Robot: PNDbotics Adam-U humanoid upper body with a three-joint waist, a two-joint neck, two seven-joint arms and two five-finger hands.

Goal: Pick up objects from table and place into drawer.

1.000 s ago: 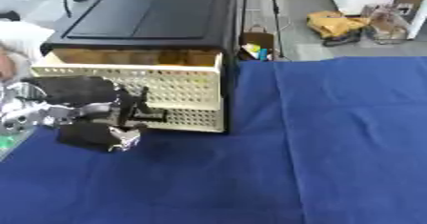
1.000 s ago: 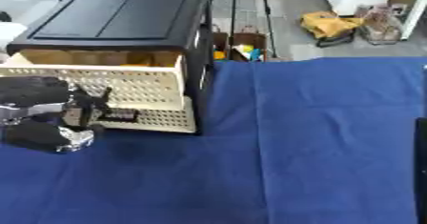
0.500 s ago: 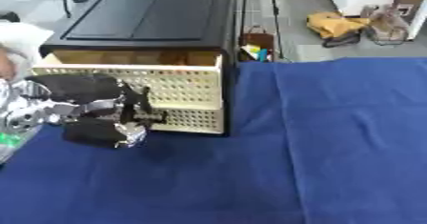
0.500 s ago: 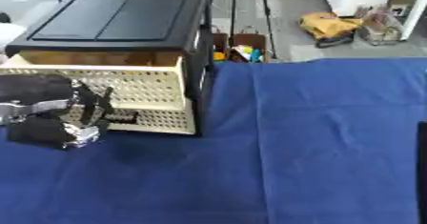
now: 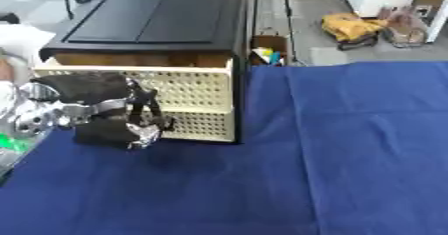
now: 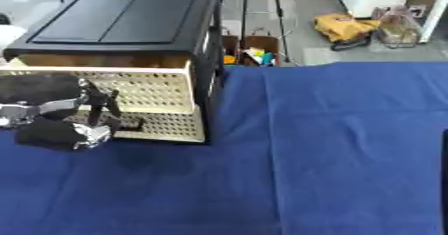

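**Left hand at the open drawer front, nothing in its grip**

The black cabinet [image 5: 153, 16] stands at the far left of the blue tablecloth [image 5: 332, 149], and its upper cream perforated drawer [image 5: 188, 86] is pulled out toward the robot, its wooden interior visible as a brown strip just under the cabinet's top edge. A second perforated panel sits below it, flush with the cabinet's lower front.

The robot's left hand [image 5: 109, 114] comes in from the view's left edge and hangs just in front of the drawer face, overlapping its left half. Its dark fingers have silvery, shiny tips and hold nothing. The fingertips hang in front of the lower panel and above the cloth, where a faint shadow lies beneath them. They are outside the drawer, lower than the drawer's open top.

A bit of green [image 5: 10, 144] shows at the left edge beside the robot's forearm, too small to identify.

Only a dark bit of the right hand appears, at the right edge of the right eye's view. On the floor beyond the table lie a yellow bundle [image 6: 346, 26] and some coloured items [image 6: 254, 55] in a box next to the cabinet.
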